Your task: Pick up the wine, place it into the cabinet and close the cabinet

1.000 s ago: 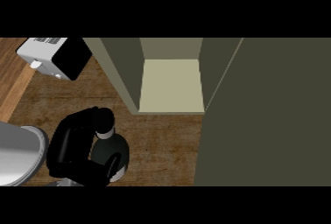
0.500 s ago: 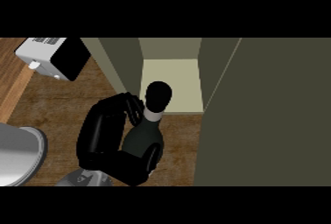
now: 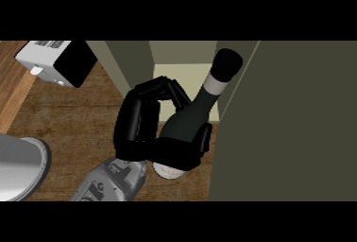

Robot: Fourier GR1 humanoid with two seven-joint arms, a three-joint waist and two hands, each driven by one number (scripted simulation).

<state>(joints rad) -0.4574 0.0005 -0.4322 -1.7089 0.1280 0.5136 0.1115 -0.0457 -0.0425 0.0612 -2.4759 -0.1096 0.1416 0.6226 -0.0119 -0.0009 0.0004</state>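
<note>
The wine bottle (image 3: 199, 111) is dark with a pale band below its black top, and it leans with its neck toward the upper right. My left hand (image 3: 174, 151) is shut on its body, fingers (image 3: 146, 106) curled round the left side and thumb on the right. The bottle's pale base shows below the palm. Its top (image 3: 226, 61) lies over the pale inside of the open cabinet (image 3: 174, 71), next to the edge of the cabinet's door (image 3: 293, 118). My right hand does not show.
The open olive door fills the right side of the view. A white and black appliance (image 3: 59, 61) stands at the upper left on the wooden counter (image 3: 70, 118). A grey round metal vessel (image 3: 17, 165) sits at the left edge.
My left hand has carried the bottle up and to the right, from the counter's middle to the cabinet's opening. The bottle now leans more, with its top over the cabinet's inside.
</note>
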